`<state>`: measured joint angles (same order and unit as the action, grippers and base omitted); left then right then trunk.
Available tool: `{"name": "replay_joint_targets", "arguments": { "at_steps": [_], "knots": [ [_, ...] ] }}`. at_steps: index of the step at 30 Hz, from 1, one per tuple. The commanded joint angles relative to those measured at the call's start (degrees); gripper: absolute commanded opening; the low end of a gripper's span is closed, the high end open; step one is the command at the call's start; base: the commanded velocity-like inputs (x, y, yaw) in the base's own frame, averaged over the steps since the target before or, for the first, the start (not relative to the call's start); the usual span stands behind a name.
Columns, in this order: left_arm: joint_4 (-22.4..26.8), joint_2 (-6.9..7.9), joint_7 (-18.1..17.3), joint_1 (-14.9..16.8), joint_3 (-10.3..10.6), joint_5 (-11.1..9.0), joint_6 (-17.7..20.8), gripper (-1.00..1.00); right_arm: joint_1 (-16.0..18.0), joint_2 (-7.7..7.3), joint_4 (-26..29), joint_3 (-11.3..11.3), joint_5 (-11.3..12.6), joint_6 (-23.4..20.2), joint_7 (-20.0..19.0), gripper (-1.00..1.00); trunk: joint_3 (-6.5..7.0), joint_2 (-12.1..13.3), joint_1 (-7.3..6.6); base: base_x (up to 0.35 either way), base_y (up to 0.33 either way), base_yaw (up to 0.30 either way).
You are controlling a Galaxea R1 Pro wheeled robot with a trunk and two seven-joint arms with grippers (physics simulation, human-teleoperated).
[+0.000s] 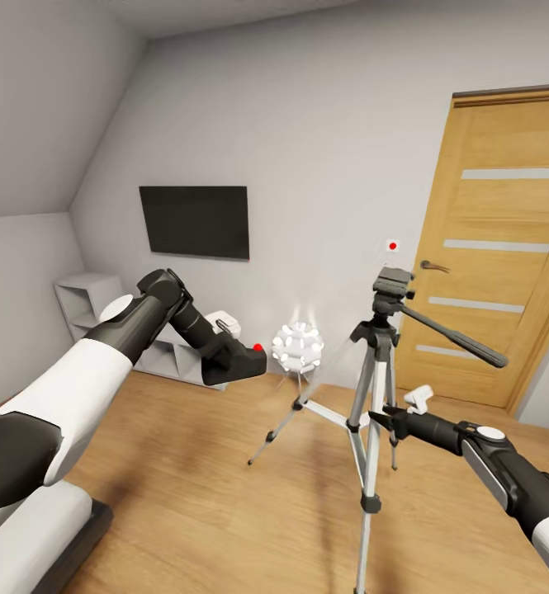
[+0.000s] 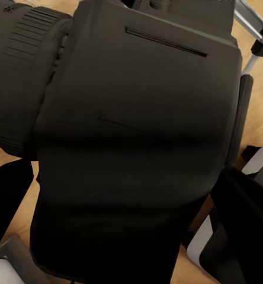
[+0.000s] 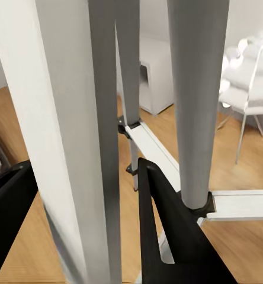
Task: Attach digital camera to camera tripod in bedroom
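Observation:
My left gripper (image 1: 224,356) is shut on the digital camera (image 1: 239,361), a black box with a red button, held in the air left of the camera tripod (image 1: 373,388). In the left wrist view the digital camera (image 2: 137,130) sits between the black fingers (image 2: 244,219), and a silver leg of the camera tripod (image 2: 255,26) shows behind it. The tripod stands on the wood floor with its black head (image 1: 392,286) bare and its pan handle pointing right. My right gripper (image 1: 383,419) is at the legs, open, with one leg of the camera tripod (image 3: 78,148) between its fingers (image 3: 167,236).
The bedroom has a black TV (image 1: 194,221) on the grey wall, an oak door (image 1: 489,247) at the right, a white ball-cluster lamp (image 1: 297,346) behind the tripod and a white shelf unit (image 1: 88,305) at the left. A bed corner (image 1: 68,544) lies at the lower left.

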<state>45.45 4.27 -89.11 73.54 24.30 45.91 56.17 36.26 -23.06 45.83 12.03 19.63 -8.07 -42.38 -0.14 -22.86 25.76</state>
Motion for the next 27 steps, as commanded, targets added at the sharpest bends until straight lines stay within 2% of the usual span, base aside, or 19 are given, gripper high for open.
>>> {"name": "replay_joint_targets", "arguments": {
  "at_steps": [1,3,5,7,9,13,20,26,27],
  "knots": [
    [0.08,0.04,-0.54,0.02,0.13,0.5,0.6,-1.0,0.04,-0.05,0.06,0.18,0.08,-0.51,-0.11,-1.0,-0.02,-0.06,0.02,0.0,0.0,0.0],
    [0.08,0.04,-0.54,0.02,0.13,0.5,0.6,-1.0,0.04,-0.05,0.06,0.25,-1.43,-0.47,-0.14,-1.0,-0.02,-0.06,0.02,0.0,0.0,0.0],
    [0.08,0.02,-0.54,0.02,0.13,0.5,0.6,-1.0,0.04,-0.05,0.05,0.6,-4.92,-0.4,-0.67,-1.0,-0.02,-0.06,0.02,0.0,0.0,0.0],
    [0.08,-0.01,-0.54,0.02,0.13,0.5,0.6,-1.0,0.04,-0.05,0.05,1.08,-5.87,-0.39,-1.41,-1.0,-0.02,-0.06,0.02,0.0,0.0,0.0],
    [0.08,-0.04,-0.54,0.02,0.13,0.5,0.6,-1.0,0.04,-0.05,0.05,2.8,-7.02,-0.37,-4.08,-1.0,-0.02,-0.06,0.02,0.0,0.0,0.0],
    [0.08,-0.11,-0.52,0.02,0.13,0.5,0.6,-1.0,0.04,-0.05,0.05,3.69,-7.51,-0.37,-6.57,-1.0,-0.02,-0.06,0.02,0.0,0.0,0.0],
    [0.08,-0.66,-0.5,0.02,0.13,0.5,0.6,-1.0,0.04,-0.05,0.13,3.77,-7.66,-0.37,-9.94,-1.0,-0.02,-0.06,0.02,0.0,0.0,0.0],
    [0.08,-0.83,-0.49,0.02,0.13,0.5,0.6,-1.0,0.04,-0.05,0.14,3.25,-7.65,-0.37,-13.09,-1.0,-0.02,-0.06,0.02,0.0,0.0,0.0],
    [0.08,-0.86,-0.5,0.02,0.13,0.5,0.6,-1.0,0.04,-0.05,0.14,2.46,-7.66,-0.37,-14.35,-1.0,-0.02,-0.06,0.02,0.0,0.0,0.0]
  ]
}}
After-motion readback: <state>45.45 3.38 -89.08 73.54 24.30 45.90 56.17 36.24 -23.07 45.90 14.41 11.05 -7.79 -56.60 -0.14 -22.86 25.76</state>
